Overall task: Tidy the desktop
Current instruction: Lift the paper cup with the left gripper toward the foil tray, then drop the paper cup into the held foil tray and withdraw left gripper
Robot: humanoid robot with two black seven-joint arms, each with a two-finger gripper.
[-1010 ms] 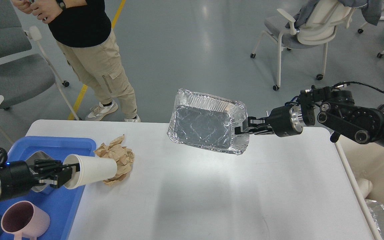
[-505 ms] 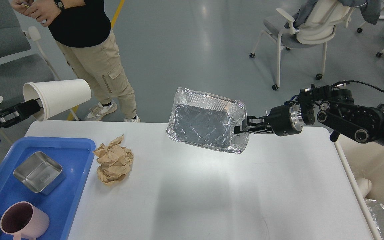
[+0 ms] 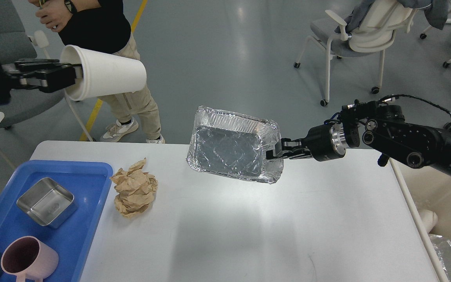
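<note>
Desktop (image 3: 225, 219), paper cup (image 3: 106, 77) lifted higher

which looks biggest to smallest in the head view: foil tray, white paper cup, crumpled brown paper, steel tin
1. foil tray, clearly the largest.
2. white paper cup, though it is held up nearer the camera, which may inflate it.
3 and 4. crumpled brown paper and steel tin look about alike, so I would not rank them.
</note>
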